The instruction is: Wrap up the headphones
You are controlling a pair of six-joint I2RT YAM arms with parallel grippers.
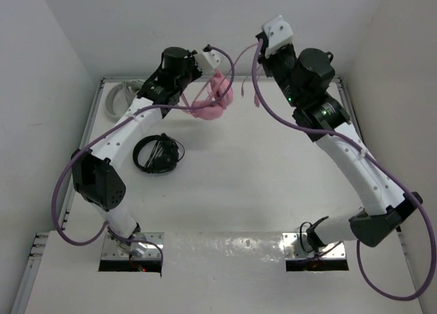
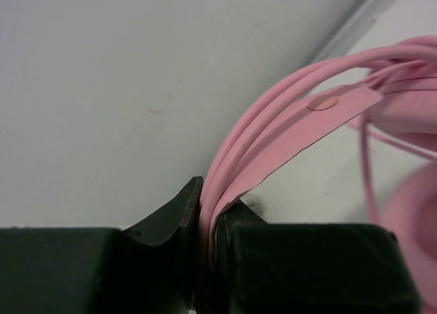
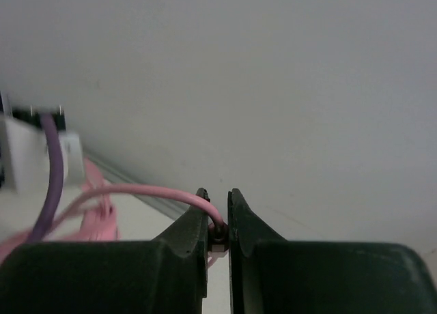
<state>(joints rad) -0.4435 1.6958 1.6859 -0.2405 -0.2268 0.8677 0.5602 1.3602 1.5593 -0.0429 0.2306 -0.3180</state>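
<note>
Pink headphones hung from my left gripper, above the far side of the table. That gripper was clamped narrow on the headband's thin bows and flat pink strip. My right gripper pinched one thin run of the cable, up near the back wall. To wrap well, I judged I should hold the free run lightly taut, lay each turn beside the others, and never tug the headband out of the left pinch. Black headphones lay well apart.
</note>
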